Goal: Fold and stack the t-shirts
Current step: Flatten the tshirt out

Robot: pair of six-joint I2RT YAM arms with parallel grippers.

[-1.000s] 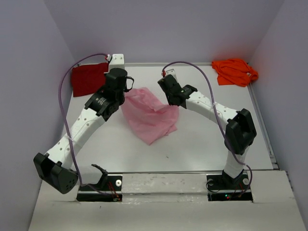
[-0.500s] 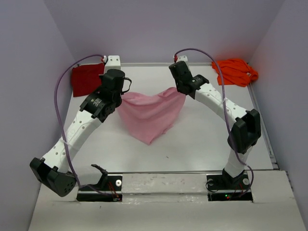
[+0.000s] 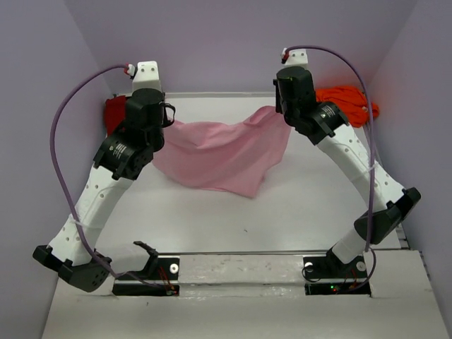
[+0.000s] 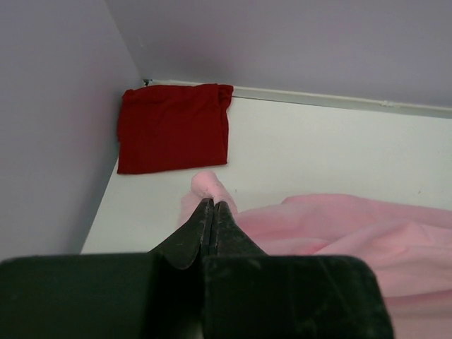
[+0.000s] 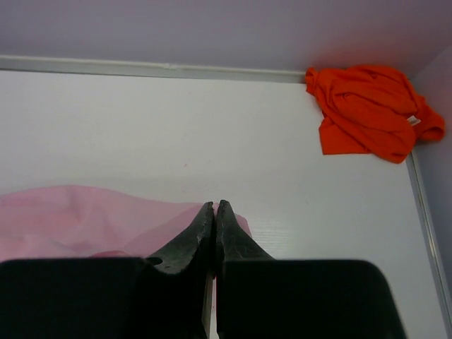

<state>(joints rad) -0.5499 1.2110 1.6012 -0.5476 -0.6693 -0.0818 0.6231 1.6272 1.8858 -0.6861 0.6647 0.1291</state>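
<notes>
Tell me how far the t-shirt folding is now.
Looks done: the dark red t-shirt lies folded in the far left corner. In hand: left gripper and right gripper hold the pink t-shirt spread between them. Left: the orange t-shirt is crumpled; nothing is stacked.

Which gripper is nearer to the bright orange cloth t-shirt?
Right. The right gripper hangs beside the bright orange cloth t-shirt; the left gripper is far off, by the dark red cloth t-shirt.
</notes>
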